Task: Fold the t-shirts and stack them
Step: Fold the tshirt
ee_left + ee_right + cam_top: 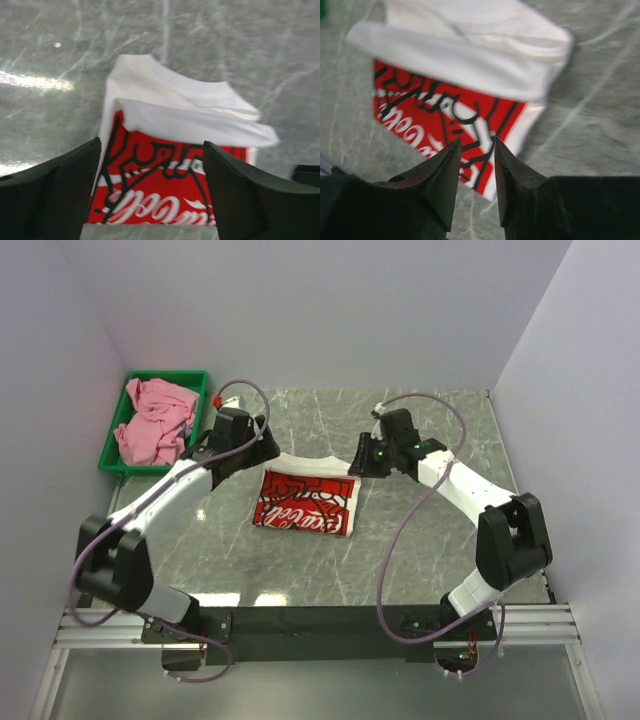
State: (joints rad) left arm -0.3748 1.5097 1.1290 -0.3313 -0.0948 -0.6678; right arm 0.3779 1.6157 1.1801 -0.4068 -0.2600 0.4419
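A white t-shirt (305, 502) with a red printed graphic lies folded into a small rectangle at the middle of the table, a white flap across its far edge. My left gripper (264, 446) hangs just above its far left corner; in the left wrist view its jaws (151, 145) stand wide open over the red print (165, 190), holding nothing. My right gripper (357, 464) hovers at the far right corner; the right wrist view shows it (476, 141) open with a narrow empty gap above the shirt (470, 65). The pink t-shirt (155, 420) lies crumpled in the tray.
The green plastic tray (165, 375) sits at the back left, against the left wall. White walls close in the grey marble table (430, 540) on the left, back and right. Purple cables loop from both arms.
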